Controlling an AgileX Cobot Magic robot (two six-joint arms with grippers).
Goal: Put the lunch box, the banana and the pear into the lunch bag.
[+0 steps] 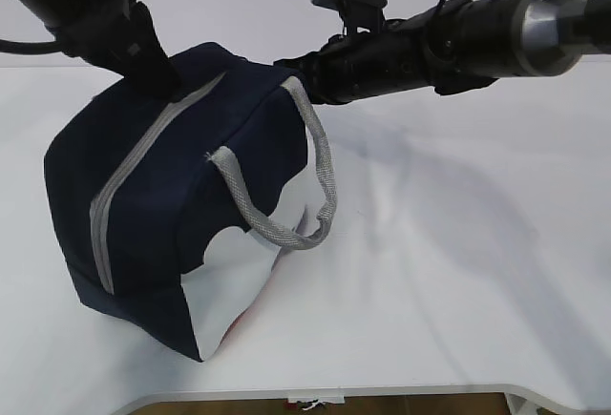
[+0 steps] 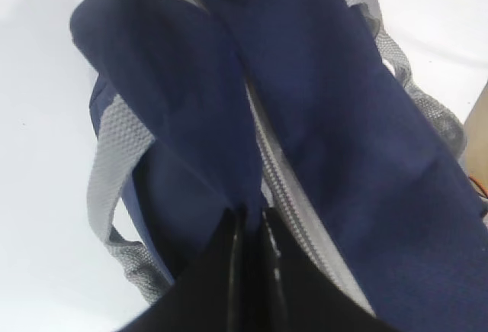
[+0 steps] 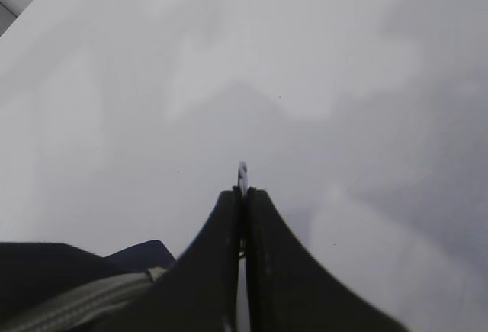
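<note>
The lunch bag (image 1: 181,196) stands on the white bench (image 1: 458,272), left of the middle in the exterior view, with its grey zipper strip (image 1: 143,162) running over the top and down the near end. From what shows, the zipper looks shut along its visible length. A grey webbing handle (image 1: 320,181) loops down the bag's right side, over a white panel (image 1: 234,286) at the lower front corner.

The left gripper (image 2: 248,214) comes down onto the far top end of the bag. In the left wrist view its fingers (image 2: 229,271) are pressed close together, pinching a fold of the navy fabric just beside the zipper strip.

The right arm (image 1: 430,48) reaches in from the right, level with the bag's top far corner. In the right wrist view the right gripper (image 3: 242,191) has its fingers (image 3: 267,271) closed tight on a small, thin metallic piece (image 3: 242,172) that pokes out between the tips; it may be the zipper's pull, though too little shows to be sure. The bag's edge and zipper strip sit at the lower left of that view.
</note>
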